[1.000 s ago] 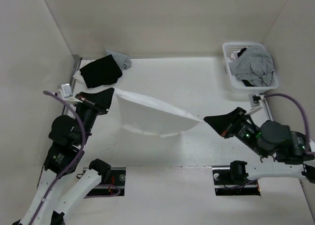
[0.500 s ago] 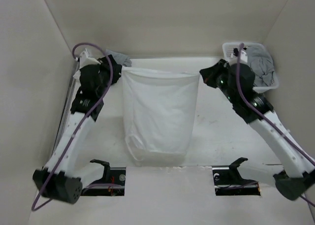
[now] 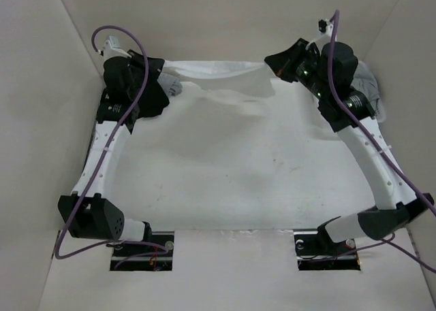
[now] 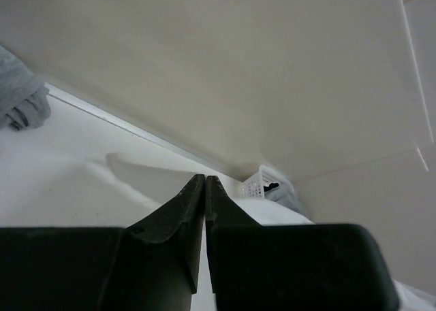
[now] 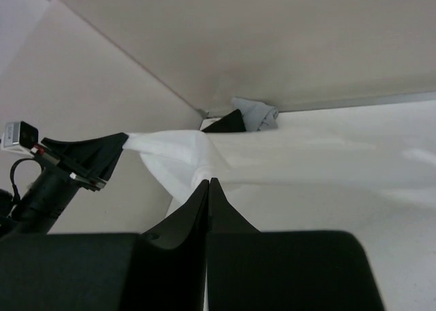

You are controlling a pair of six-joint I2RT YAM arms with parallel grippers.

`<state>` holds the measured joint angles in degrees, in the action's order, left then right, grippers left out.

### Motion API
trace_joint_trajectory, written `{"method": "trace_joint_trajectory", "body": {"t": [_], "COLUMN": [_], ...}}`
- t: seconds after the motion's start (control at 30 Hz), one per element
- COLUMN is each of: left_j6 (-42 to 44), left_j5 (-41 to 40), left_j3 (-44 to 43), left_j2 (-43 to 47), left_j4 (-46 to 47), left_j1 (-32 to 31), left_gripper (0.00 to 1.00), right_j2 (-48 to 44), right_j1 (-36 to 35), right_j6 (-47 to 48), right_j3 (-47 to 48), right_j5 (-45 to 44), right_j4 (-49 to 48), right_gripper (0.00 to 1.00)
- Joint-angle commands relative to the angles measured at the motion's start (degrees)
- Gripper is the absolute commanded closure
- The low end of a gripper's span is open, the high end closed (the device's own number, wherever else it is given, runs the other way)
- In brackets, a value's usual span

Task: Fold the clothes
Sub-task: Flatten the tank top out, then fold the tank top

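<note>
Aloft at the back: white garment (image 3: 228,74) strung between two arms

Broadly, the pale tabletop (image 3: 225,168) fills the overhead view, boxed in by plain walls. The white garment hangs as a wide band along its far edge, just before the back wall, sagging a little in the middle. Whether its lower edge touches the tabletop cannot be told.

The left arm (image 3: 102,154) and right arm (image 3: 371,154) both reach far back, one at each end of the band. The left jaws are pressed together on the garment's left corner, as the right wrist view shows. The right jaws are likewise closed, pinching the right corner.

A white basket (image 4: 255,186) stands in the far right corner, mostly hidden behind the right arm. A black garment (image 5: 228,122) lies in the far left corner, with a grey cloth (image 3: 172,86) just beside it.
</note>
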<state>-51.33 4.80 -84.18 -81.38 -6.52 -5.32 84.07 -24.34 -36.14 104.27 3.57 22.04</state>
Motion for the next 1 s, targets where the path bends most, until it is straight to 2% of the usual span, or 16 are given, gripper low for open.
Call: {"method": "trace_joint_trajectory", "body": {"t": [0.0,0.2,0.37,0.53,0.67,0.77,0.87,0.97], "left_j6": [-1.05,-1.93,-1.14,-0.79,-2.8,-5.79,-7.12,-6.59], "left_j5": [0.3,-1.28,-1.63,-1.72,-0.76,0.82,0.3,-1.71], "left_j3": [8.56,31.68,51.19,66.93,74.76,77.23,75.05,70.05], "left_j2": [3.86,7.73,12.81,23.35,34.6,46.01,57.88,63.01], "left_j4": [4.93,14.16,19.44,16.47,9.36,0.49,-10.4,-15.7], "left_j1": [-1.31,-3.86,-5.27,-4.48,-4.47,-5.44,-6.84,-7.46], "left_gripper": [0.96,0.96,0.96,0.96,0.96,0.97,0.97,0.97], "right_j2": [-5.75,-16.9,-26.48,-35.1,-41.34,-46.61,-52.06,-56.29], "right_j1": [0.04,-1.53,-9.26,-19.01,-29.12,-35.89,-41.17,-42.68], "right_j6": [0.46,-3.06,-7.61,-17.8,-26.68,-32.75,-36.62,-36.55], "right_j3": [-11.14,-42.52,-66.87,-83.85,-91.07,-93.45,-93.55,-91.09], "right_j5": [0.47,-2.34,-7.52,-10.95,-14.03,-16.75,-18.86,-20.88], "right_j4": [-4.27,-14.21,-19.05,-20.73,-18.45,-14.24,-8.7,-2.99], "right_gripper": [1.0,1.0,1.0,1.0,1.0,1.0,1.0,1.0]}}
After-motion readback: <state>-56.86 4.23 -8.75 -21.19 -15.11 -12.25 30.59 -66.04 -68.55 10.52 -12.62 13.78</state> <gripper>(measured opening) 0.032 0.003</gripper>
